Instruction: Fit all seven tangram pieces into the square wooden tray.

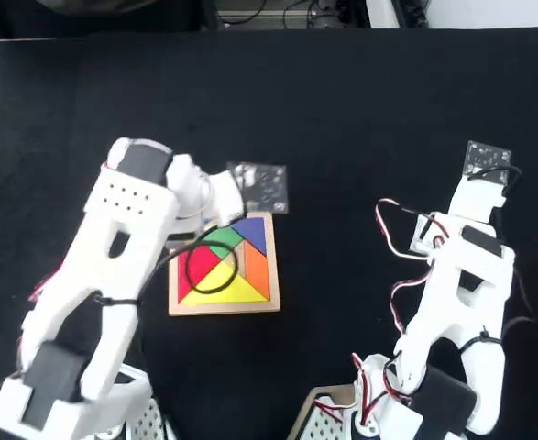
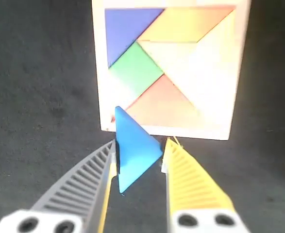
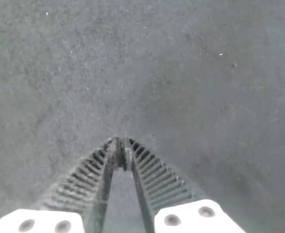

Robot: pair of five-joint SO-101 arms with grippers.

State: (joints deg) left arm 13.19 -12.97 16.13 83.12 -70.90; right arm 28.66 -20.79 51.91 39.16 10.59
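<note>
The square wooden tray lies mid-table with purple, green, orange, yellow and red pieces in it. My left arm stretches over the tray's left side and covers its upper left corner. My left gripper is shut on a blue triangle, held on edge just outside the tray's rim. A pale bare patch shows in the tray corner nearest the gripper. My right arm stands far to the right, and its gripper is shut on nothing above bare black cloth.
Black cloth covers the whole table. A dark square camera board sits on my left arm's wrist. A red and white cable loops off the right arm. Both arm bases stand at the near edge.
</note>
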